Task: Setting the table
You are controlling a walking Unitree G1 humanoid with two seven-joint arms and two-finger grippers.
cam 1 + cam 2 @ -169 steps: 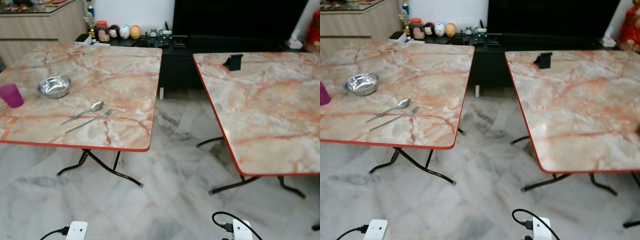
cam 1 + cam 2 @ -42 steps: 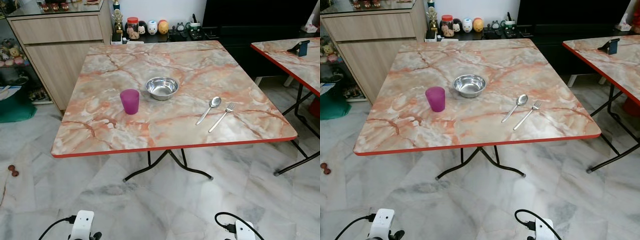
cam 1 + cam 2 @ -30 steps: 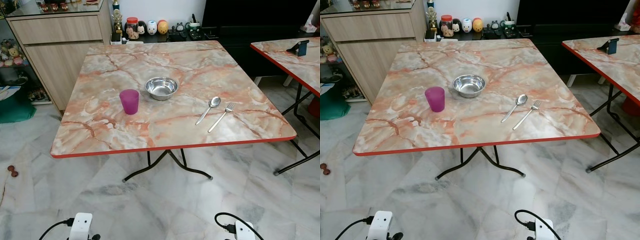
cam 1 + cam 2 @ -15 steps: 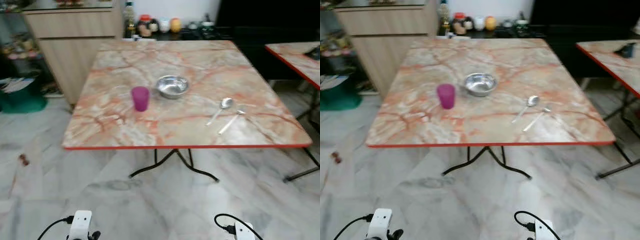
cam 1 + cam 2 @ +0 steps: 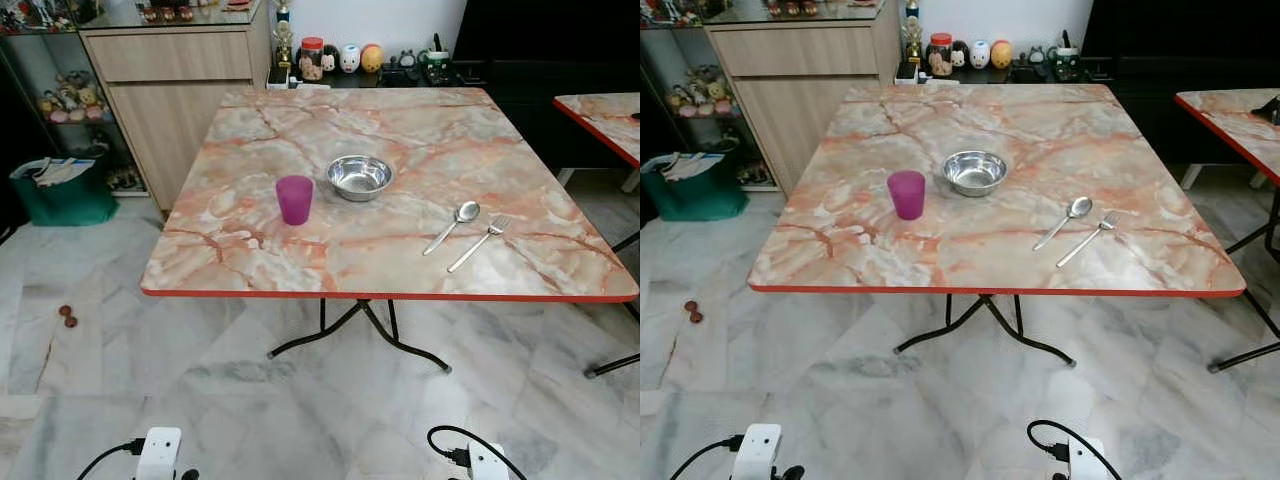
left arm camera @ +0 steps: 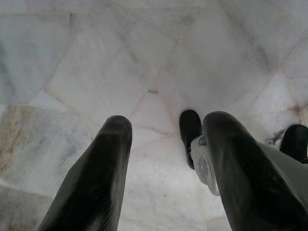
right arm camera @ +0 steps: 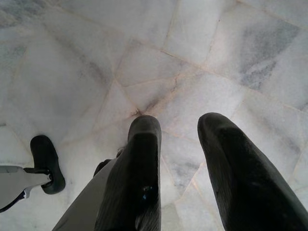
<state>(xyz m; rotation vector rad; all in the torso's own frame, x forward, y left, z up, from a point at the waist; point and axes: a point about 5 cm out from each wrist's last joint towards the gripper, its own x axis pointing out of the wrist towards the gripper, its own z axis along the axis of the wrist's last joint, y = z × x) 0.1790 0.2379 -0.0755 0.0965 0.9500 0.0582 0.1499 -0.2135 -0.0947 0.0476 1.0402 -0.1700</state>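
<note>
From the head views, a marble-patterned table [image 5: 400,255] carries a purple cup [image 5: 294,199], a steel bowl [image 5: 359,176] just right of it, and a spoon [image 5: 453,225] beside a fork [image 5: 480,242] farther right. Left wrist view: left gripper [image 6: 166,144] hangs over the marble floor [image 6: 120,57], fingers apart. Right wrist view: right gripper [image 7: 180,139] likewise, fingers apart.

A marble-patterned table [image 5: 250,260] with a red edge carries four pieces. A translucent purple cup [image 5: 294,199] stands upright near its middle. Just beside the cup, farther from the robot, sits an empty steel bowl [image 5: 359,177]. To the cup's right lie a spoon [image 5: 453,225] and fork [image 5: 480,243], side by side and angled alike.
</note>
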